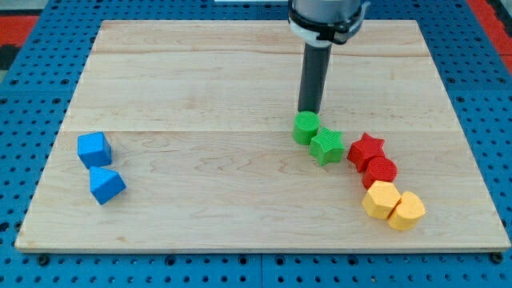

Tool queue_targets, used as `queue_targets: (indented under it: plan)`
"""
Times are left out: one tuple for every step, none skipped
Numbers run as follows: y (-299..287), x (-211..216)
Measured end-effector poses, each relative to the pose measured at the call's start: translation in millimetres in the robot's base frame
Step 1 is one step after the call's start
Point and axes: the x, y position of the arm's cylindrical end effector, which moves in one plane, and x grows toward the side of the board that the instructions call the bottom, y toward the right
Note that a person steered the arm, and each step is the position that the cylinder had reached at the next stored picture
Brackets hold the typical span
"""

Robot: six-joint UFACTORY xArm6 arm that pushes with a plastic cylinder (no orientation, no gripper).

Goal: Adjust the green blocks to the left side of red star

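The red star (366, 149) lies right of the board's middle. A green star (326, 146) sits just left of it with a small gap between them. A green round block (305, 128) touches the green star on its upper left. My tip (309, 111) stands right at the top edge of the green round block, on the side toward the view's top. The dark rod rises from there to the arm at the view's top.
A red round block (380, 170) sits below the red star. Two yellow blocks (380, 199) (406, 211) lie below it, near the board's right edge. A blue cube (94, 148) and a blue wedge-like block (106, 185) sit at the left.
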Motion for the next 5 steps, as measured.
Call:
queue_targets:
  plan:
    - [15,-1]
    - [10,-45]
    - [-15,-25]
    - [-42,3]
    - [-6,12]
